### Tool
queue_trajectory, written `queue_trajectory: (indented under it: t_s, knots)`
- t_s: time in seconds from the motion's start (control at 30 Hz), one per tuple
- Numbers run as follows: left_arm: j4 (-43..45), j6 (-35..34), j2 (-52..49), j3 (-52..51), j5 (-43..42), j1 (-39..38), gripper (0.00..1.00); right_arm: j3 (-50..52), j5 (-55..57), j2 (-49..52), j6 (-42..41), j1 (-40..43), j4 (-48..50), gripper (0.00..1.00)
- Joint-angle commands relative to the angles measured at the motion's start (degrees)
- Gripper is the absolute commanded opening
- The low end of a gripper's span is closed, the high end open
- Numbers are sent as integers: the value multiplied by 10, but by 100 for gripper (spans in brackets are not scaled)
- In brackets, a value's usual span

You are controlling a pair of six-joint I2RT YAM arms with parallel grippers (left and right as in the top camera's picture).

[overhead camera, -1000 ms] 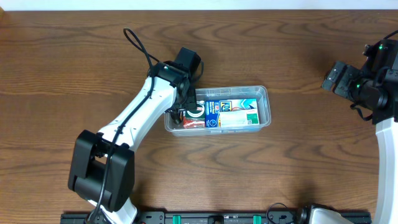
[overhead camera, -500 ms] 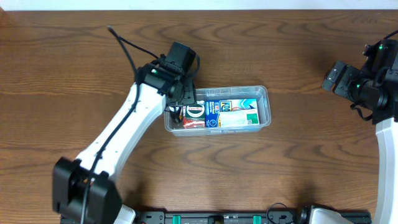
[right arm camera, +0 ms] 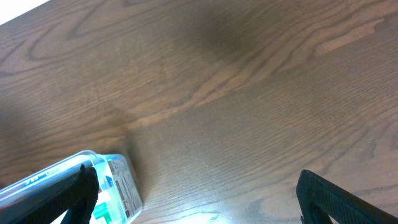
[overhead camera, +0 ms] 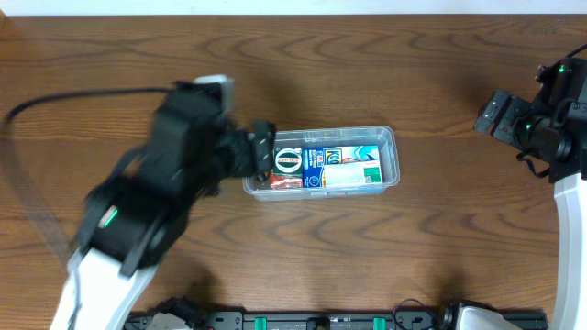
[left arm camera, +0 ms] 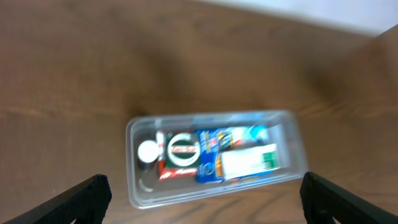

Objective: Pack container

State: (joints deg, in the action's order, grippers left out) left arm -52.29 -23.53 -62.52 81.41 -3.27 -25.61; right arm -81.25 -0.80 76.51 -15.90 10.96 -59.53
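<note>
The clear container [overhead camera: 395, 154] lies at the table's middle and holds blue-and-white boxes [overhead camera: 344, 168], a square green item with a round white logo [overhead camera: 289, 162] and a red packet [overhead camera: 282, 182]. My left arm is blurred with motion and raised over the table to the left of the tub. The left gripper [overhead camera: 261, 154] is by the tub's left end. In the left wrist view the container [left arm camera: 144, 190] sits well below the open left gripper [left arm camera: 205, 183], whose fingers hold nothing. My right gripper [overhead camera: 491, 115] hangs open and empty at the far right, and its wrist view catches one container corner [right arm camera: 121, 180].
Bare wood-grain tabletop surrounds the tub on all sides. A black rail [overhead camera: 321, 321] runs along the front edge. A white strip of background shows beyond the far table edge [left arm camera: 348, 15].
The left gripper has opened wide and lifted away from the container's left end, the arm swinging up and to the left. The right arm and the tub's contents have stayed put.
</note>
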Motion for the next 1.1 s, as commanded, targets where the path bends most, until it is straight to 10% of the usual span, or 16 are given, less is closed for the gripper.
queue_trajectory:
  t_s: [0.0, 0.5, 1.07]
  knots:
    - [-1, 7, 54, 11, -4, 1, 98, -5, 4, 3, -1, 4, -1, 99]
    - [-141, 7, 222, 8, -4, -1, 98, -5, 4, 3, -1, 4, -1, 99]
    - [-158, -31, 516, -162, 135, 198, 98, -5, 4, 3, -1, 4, -1, 99]
